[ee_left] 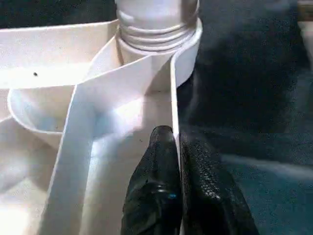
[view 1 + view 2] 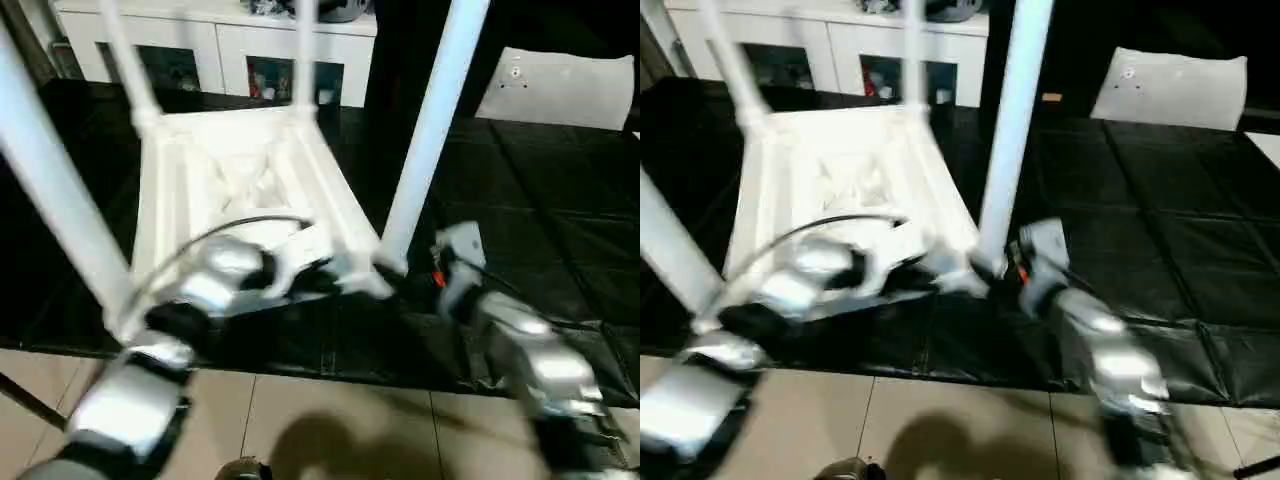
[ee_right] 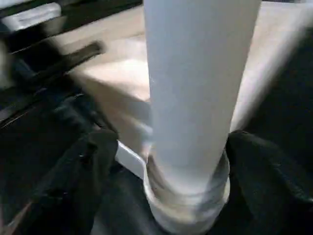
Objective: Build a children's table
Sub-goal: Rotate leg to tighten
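The white tabletop [image 2: 240, 180] lies upside down on the black mat, ribbed underside up. Legs stand in all its corner sockets: the near right leg [image 2: 435, 120], the near left leg [image 2: 50, 190] and two far legs [image 2: 125, 50]. My left gripper [image 1: 176, 142] is shut on the tabletop's thin rim [image 1: 173, 88], just beside the near right socket. My right gripper [image 3: 188, 147] is open, one black finger [image 3: 83, 176] on each side of the near right leg's [image 3: 195, 88] threaded base. In the head views both grippers meet at that corner [image 2: 385, 270].
White glass-door cabinets [image 2: 215, 50] line the back. A white chair back stands at the back right, beyond the black mat [image 2: 540, 200]. Tiled floor [image 2: 330, 420] starts at the mat's near edge. A black cable [image 2: 230, 228] arcs over my left forearm.
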Robot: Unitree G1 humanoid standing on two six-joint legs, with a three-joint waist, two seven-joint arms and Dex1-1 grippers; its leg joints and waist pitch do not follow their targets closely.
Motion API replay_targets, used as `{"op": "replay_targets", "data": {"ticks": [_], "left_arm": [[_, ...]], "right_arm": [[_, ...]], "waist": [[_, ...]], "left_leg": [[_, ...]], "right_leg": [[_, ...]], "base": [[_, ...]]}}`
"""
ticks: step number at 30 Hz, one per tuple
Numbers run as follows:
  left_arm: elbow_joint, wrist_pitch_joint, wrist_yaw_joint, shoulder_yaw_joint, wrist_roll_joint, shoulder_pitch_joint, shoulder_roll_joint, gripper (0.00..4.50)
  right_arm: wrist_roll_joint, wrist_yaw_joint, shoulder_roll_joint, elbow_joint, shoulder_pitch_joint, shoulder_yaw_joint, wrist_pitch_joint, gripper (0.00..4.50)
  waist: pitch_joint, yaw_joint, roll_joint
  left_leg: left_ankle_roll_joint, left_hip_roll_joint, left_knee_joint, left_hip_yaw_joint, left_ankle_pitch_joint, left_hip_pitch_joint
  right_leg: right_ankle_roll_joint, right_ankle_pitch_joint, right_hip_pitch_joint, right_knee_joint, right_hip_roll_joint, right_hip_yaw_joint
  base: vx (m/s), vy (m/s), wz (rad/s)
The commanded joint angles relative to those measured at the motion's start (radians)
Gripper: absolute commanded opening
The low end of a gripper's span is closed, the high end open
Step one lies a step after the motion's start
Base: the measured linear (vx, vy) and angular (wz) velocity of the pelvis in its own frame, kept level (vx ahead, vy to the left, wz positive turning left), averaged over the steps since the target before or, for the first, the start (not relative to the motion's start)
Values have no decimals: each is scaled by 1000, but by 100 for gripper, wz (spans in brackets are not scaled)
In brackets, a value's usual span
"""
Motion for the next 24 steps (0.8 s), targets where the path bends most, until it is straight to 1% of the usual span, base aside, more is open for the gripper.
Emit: {"op": "replay_targets", "data": {"ticks": [1,2,3,4,5,6,7,8,9,10,11,13,14,16,19,20,21,22,23,24], "left_arm": [[-49,-29,-72,-14,-39,-8,-16,0],[-50,-39,-140,-25,-44,-12,4,0],[-49,-40,-146,-26,-44,-13,6,0],[-47,-44,-163,-30,-43,-15,12,0],[-41,-70,-197,-45,-33,-20,25,0],[-35,-82,-219,-50,-31,-23,31,0],[-31,-90,-235,-54,-31,-24,35,0],[-30,-107,-278,-61,-32,-27,43,0],[-30,-110,-293,-64,-31,-28,47,0],[-30,-110,-293,-64,-31,-28,47,0],[-30,-115,-305,-68,-27,-29,51,0],[-29,-121,-316,-72,-21,-31,55,0],[-29,-130,-335,-80,-19,-34,62,0],[-29,-136,-345,-86,-23,-36,66,0],[-34,-140,-348,-115,-44,-39,76,0],[-34,-145,-348,-121,-44,-39,77,0],[-34,-145,-348,-121,-44,-39,77,0],[-33,-149,-348,-124,-44,-40,78,0],[-29,-154,-348,-127,-43,-42,79,0],[-27,-157,-348,-129,-43,-43,79,0]], "right_arm": [[9,65,-24,-15,-7,26,-23,440],[5,149,-71,-8,-11,55,-45,440],[4,156,-75,-8,-12,57,-48,440],[2,178,-87,-6,-13,66,-56,440],[-8,221,-111,4,-16,85,-78,440],[-9,250,-124,8,-18,95,-86,440],[-8,270,-133,10,-19,102,-91,440],[-17,317,-151,26,-26,122,-108,440],[-21,331,-155,34,-29,128,-115,440],[-21,331,-155,34,-29,128,-115,440],[-23,342,-157,42,-33,133,-116,414],[-21,354,-157,52,-40,135,-113,414],[-9,378,-162,66,-52,144,-112,401],[-1,397,-166,74,-59,149,-113,370],[5,426,-168,92,-72,156,-117,365],[6,435,-169,95,-74,159,-118,332],[6,435,-169,95,-74,159,-118,332],[6,443,-169,98,-76,161,-120,327],[4,453,-169,101,-78,164,-120,313],[3,460,-170,103,-79,166,-120,313]], "waist": [[-63,2,1],[-65,9,1],[-65,12,2],[-66,16,2],[-68,19,-2],[-67,19,-4],[-67,21,-3],[-66,23,-6],[-66,24,-7],[-66,27,-5],[-66,31,-5],[-66,33,-6],[-66,35,-8],[-66,36,-6],[-66,37,-7],[-68,37,-7],[-68,37,-7],[-69,38,-7],[-69,38,-6],[-69,38,-7]], "left_leg": [[19,79,-68,-38,-235,40],[16,81,-69,-39,-229,41],[16,81,-67,-39,-229,41],[16,82,-67,-37,-219,40],[23,83,-66,-36,-208,39],[26,83,-66,-36,-201,38],[31,82,-65,-36,-199,37],[38,81,-63,-35,-205,35],[39,81,-63,-36,-204,34],[40,81,-62,-35,-201,35],[39,83,-63,-35,-201,37],[37,83,-64,-35,-200,37],[35,84,-65,-36,-202,37],[32,84,-65,-36,-209,37],[29,83,-65,-35,-212,36],[31,83,-64,-35,-198,36],[33,83,-63,-35,-195,35],[37,83,-63,-35,-188,35],[41,83,-62,-35,-182,35],[42,83,-61,-35,-182,35]], "right_leg": [[-222,-86,19,-88,-108,51],[-228,-71,21,-85,-109,50],[-230,-66,21,-84,-109,49],[-231,-43,23,-80,-107,48],[-234,-15,23,-76,-109,47],[-236,-2,23,-74,-109,47],[-239,3,23,-74,-110,46],[-237,-17,23,-77,-113,46],[-238,-23,25,-77,-115,46],[-236,-34,22,-78,-114,46],[-236,-44,20,-78,-114,46],[-237,-49,20,-78,-113,46],[-238,-49,20,-76,-113,45],[-236,-63,19,-78,-115,45],[-238,-66,20,-77,-114,45],[-239,-47,20,-74,-114,44],[-241,-40,20,-73,-113,44],[-242,-29,21,-72,-114,44],[-243,-18,21,-71,-114,43],[-244,-15,21,-71,-113,43]], "base": [[0,0,0],[0,0,0],[0,0,0],[0,0,0],[0,0,0],[0,0,0],[0,0,0],[0,0,0],[0,0,0],[0,0,0],[0,0,0],[0,0,0],[0,0,0],[0,0,0],[0,0,0],[0,0,0],[0,0,0],[0,0,0],[0,0,0],[0,0,0]]}}
